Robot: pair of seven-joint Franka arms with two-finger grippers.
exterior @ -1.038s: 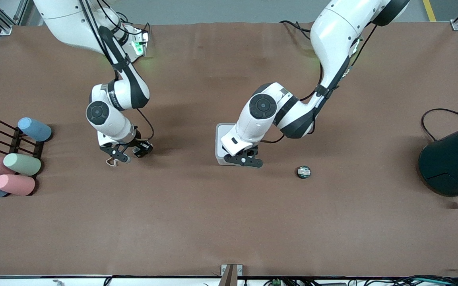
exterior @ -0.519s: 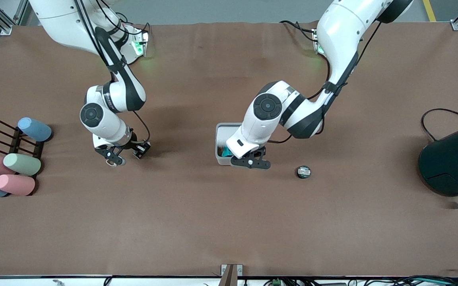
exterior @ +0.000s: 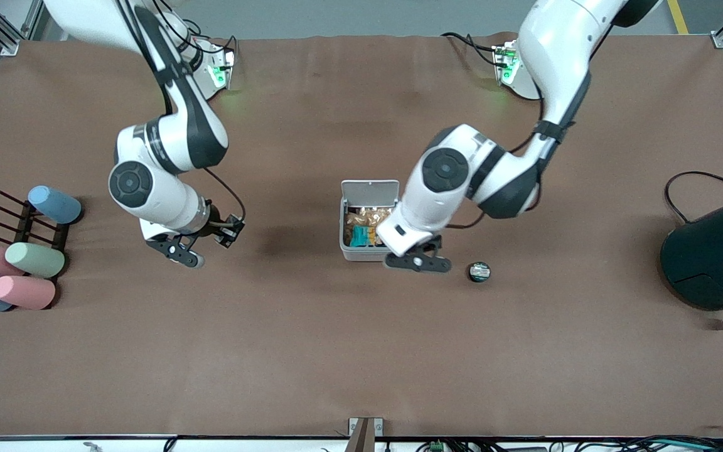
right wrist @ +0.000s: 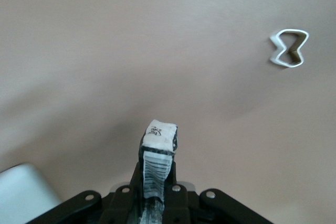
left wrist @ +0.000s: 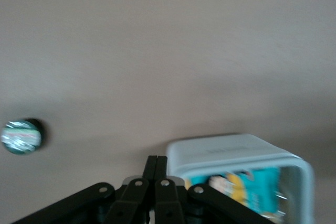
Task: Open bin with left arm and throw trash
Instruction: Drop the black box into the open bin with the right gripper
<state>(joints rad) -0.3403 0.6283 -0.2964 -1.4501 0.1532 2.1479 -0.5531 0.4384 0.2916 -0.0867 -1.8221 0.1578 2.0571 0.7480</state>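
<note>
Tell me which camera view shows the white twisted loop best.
The right wrist view: the white twisted loop lies whole on bare table there. In the front view the right arm hides it; the left wrist view misses it.

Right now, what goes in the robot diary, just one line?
bin: lid up | left gripper: shut, beside bin | right gripper: shut on packet | loop, disc: on table

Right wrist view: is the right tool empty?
No, the right tool is shut on a black rectangular packet with a white label that sticks out between its fingers.
</note>
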